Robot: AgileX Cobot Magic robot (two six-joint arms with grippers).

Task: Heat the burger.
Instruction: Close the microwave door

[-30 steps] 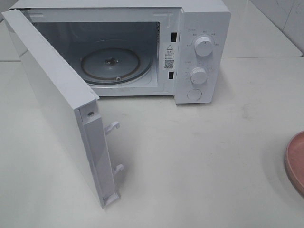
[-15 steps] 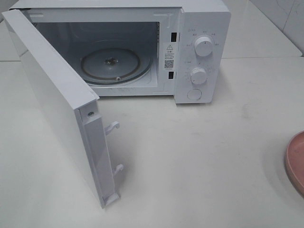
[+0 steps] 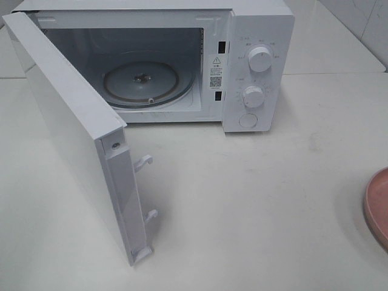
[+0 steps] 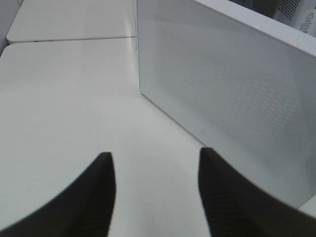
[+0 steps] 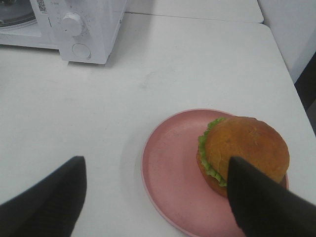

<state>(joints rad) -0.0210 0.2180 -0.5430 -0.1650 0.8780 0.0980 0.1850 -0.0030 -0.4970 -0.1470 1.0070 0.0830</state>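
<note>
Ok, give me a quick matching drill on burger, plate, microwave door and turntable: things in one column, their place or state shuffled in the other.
Things:
1. burger
2. plate
3. door
4. turntable

Place or state:
A. swung open
B. bare, inside the microwave
C. pink, on the table right of the microwave
D. sitting on the plate

Pairs: 1-D, 2-C, 3-A, 4-B

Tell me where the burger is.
The burger sits on the pink plate in the right wrist view, off-centre toward the rim, apart from the microwave.
</note>
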